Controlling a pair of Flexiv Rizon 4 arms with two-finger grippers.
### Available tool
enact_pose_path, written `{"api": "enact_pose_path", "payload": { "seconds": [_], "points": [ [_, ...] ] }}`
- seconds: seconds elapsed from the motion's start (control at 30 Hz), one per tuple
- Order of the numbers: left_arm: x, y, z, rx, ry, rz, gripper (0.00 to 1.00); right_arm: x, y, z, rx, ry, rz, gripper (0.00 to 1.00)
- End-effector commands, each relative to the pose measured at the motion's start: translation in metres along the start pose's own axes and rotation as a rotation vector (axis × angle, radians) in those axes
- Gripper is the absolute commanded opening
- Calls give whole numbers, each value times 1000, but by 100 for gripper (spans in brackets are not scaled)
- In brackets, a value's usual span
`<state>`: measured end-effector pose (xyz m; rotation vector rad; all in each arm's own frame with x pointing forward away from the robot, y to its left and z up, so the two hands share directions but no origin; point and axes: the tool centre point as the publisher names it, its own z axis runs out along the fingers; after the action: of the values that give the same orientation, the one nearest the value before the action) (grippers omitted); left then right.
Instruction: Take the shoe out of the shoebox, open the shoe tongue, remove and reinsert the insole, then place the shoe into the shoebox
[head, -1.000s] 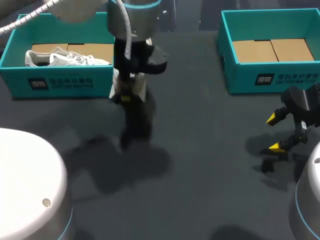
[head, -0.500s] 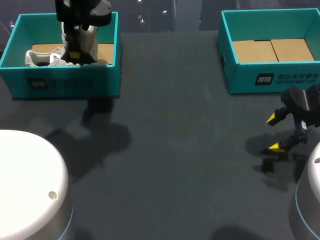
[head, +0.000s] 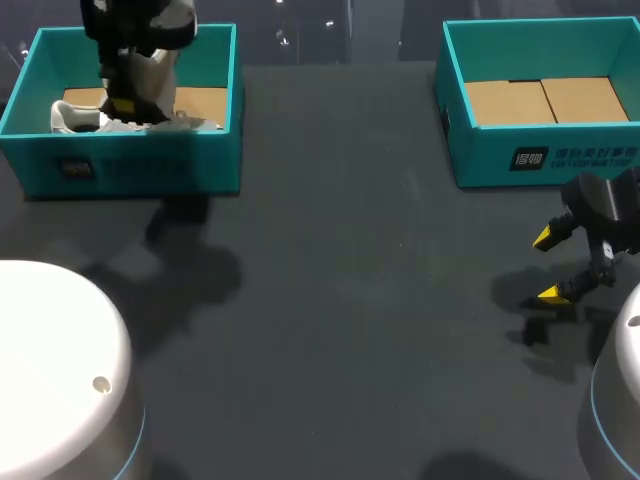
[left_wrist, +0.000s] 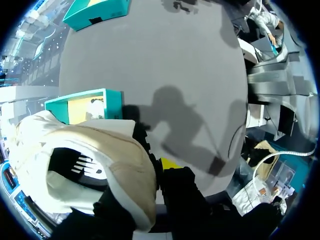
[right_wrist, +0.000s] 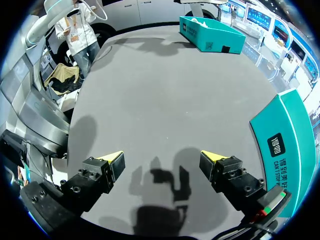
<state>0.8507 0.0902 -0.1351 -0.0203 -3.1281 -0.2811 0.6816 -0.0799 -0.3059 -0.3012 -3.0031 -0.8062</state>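
My left gripper (head: 125, 104) hangs over the left teal shoebox (head: 130, 170), shut on a white and beige shoe (head: 155, 68) that hangs upright above the box. In the left wrist view that shoe (left_wrist: 85, 165) fills the space by the gripper (left_wrist: 160, 167); one yellow tip shows against its edge and the other finger is hidden behind it. A second white sneaker (head: 85, 119) lies in the box. My right gripper (head: 551, 266) stands open low at the table's right side, nothing between its fingers (right_wrist: 112, 161).
A second teal shoebox (head: 545, 155) with a cardboard floor stands at the back right, close beside my right gripper (right_wrist: 162, 160). Dark table surface (head: 350, 300) stretches between the two boxes.
My left arm has carried the shoe from in front of the left box's right corner back and leftward to above the box. The right arm has not moved.
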Motion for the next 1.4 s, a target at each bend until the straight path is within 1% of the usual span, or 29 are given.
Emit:
{"api": "enact_pose_path", "payload": {
  "seconds": [0.03,0.1,0.13,0.27,0.3,0.4,0.43,0.87,0.93,1.0,1.07,1.13,1.2,1.23,1.3,1.4],
  "points": [
    [-42,41,4,26,36,14,0,1,0,0,3,-2,1,100],
    [-59,56,10,29,50,9,0,1,0,0,3,-2,1,100],
    [-68,64,13,49,78,6,0,1,0,0,3,-2,1,100],
    [-95,92,21,53,91,-13,0,1,0,0,3,-2,1,100],
    [-105,99,22,55,93,-10,0,1,0,0,3,-2,1,100],
    [-131,123,27,44,71,34,0,1,0,0,3,-2,1,100],
    [-142,131,32,15,57,-42,0,1,0,0,3,-2,1,100],
    [-142,131,32,15,57,-42,0,1,0,0,3,-2,1,100],
    [-158,143,34,60,60,-50,0,1,0,0,3,-2,1,100],
    [-175,155,40,54,48,-64,0,1,0,0,3,-2,1,100],
    [-192,164,49,28,38,-88,0,1,0,0,3,-2,1,100],
    [-208,173,57,25,35,-96,0,1,0,0,3,-2,1,100],
    [-217,182,60,46,44,-74,0,1,0,0,3,-2,1,100],
    [-220,186,61,33,28,-67,0,1,0,0,3,-2,1,100],
    [-226,190,63,32,2,-10,0,1,0,0,3,-2,1,100],
    [-230,194,65,40,-39,135,0,1,0,0,3,-2,1,100]
  ]
}}
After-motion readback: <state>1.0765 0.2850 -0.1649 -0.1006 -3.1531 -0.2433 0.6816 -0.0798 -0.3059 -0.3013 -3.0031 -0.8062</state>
